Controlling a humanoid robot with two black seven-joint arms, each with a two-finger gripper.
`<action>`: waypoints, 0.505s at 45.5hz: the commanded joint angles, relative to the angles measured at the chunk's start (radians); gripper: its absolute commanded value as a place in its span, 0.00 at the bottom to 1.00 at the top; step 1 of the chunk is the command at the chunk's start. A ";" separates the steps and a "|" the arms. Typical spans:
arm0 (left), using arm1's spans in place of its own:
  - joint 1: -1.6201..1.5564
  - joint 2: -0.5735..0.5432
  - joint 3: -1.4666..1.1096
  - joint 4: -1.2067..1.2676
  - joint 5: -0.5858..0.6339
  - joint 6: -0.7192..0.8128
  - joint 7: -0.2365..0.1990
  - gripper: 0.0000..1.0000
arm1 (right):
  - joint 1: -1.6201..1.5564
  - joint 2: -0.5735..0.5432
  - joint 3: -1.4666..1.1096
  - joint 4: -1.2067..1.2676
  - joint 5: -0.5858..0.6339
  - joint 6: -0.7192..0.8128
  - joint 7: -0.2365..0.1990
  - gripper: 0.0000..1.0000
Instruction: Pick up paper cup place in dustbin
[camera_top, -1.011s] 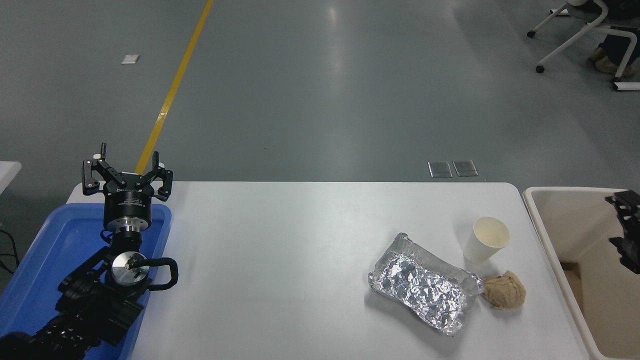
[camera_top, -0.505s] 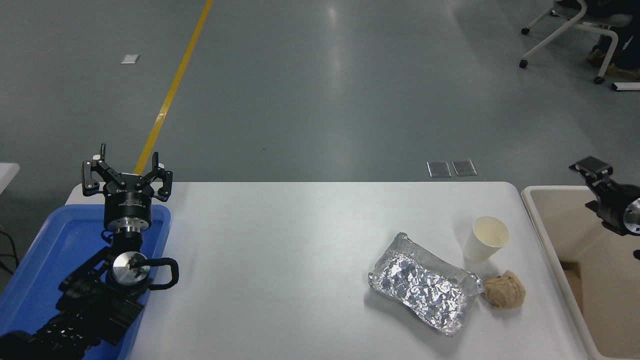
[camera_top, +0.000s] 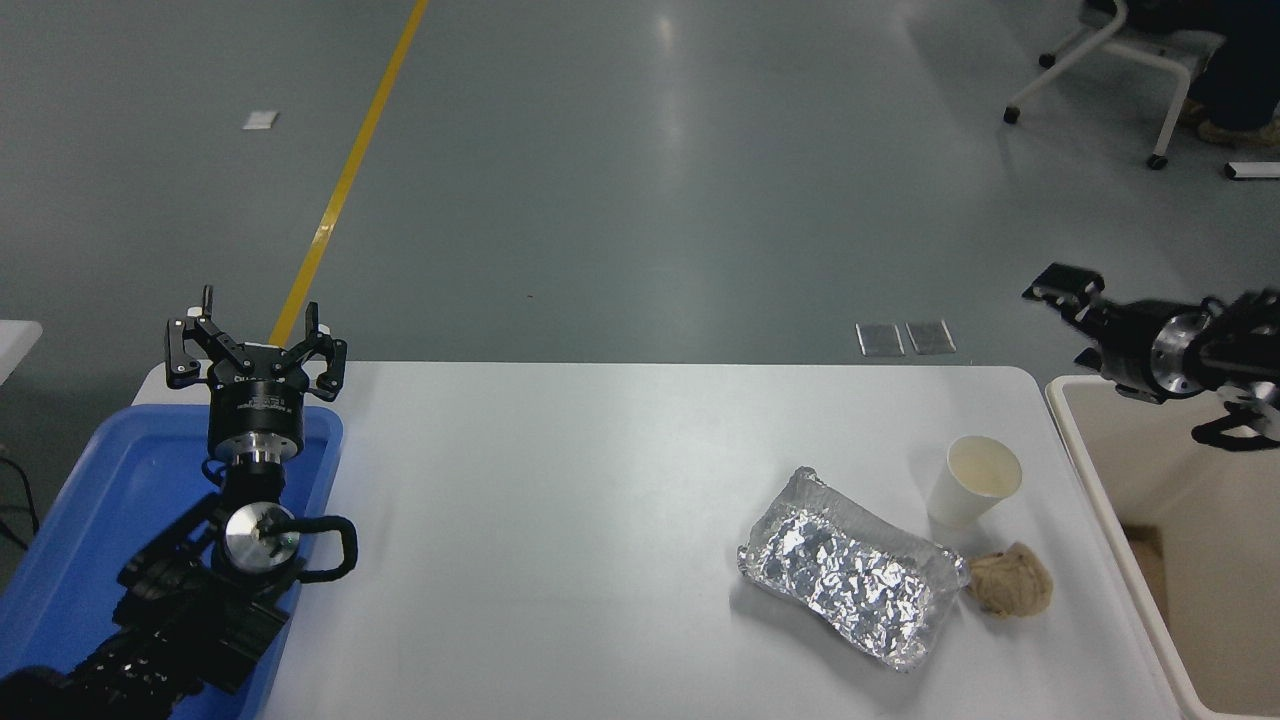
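Right gripper (camera_top: 1062, 292) up at the right edge, above the far end of the dustbin (camera_top: 1105, 500); jaws too blurry to tell if open or shut, touching nothing. Left gripper (camera_top: 256, 350) parked at the left over the blue tray (camera_top: 110, 480), fingers spread wide, empty. Paper cup (camera_top: 972, 480) standing upright on the table (camera_top: 560, 520), mouth up, just left of the dustbin, near the foil bag (camera_top: 850, 580) and brown paper ball (camera_top: 1012, 580).
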 joint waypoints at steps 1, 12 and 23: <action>0.000 0.001 0.000 0.000 0.000 0.000 0.000 0.99 | 0.153 -0.003 -0.085 0.215 -0.309 0.072 0.004 1.00; 0.000 0.001 0.000 0.000 0.000 0.000 0.000 0.99 | 0.258 -0.100 -0.135 0.333 -0.433 0.142 0.003 1.00; 0.000 0.001 0.000 0.000 0.000 0.000 0.000 0.99 | 0.517 -0.144 -0.211 0.480 -0.444 0.329 0.003 1.00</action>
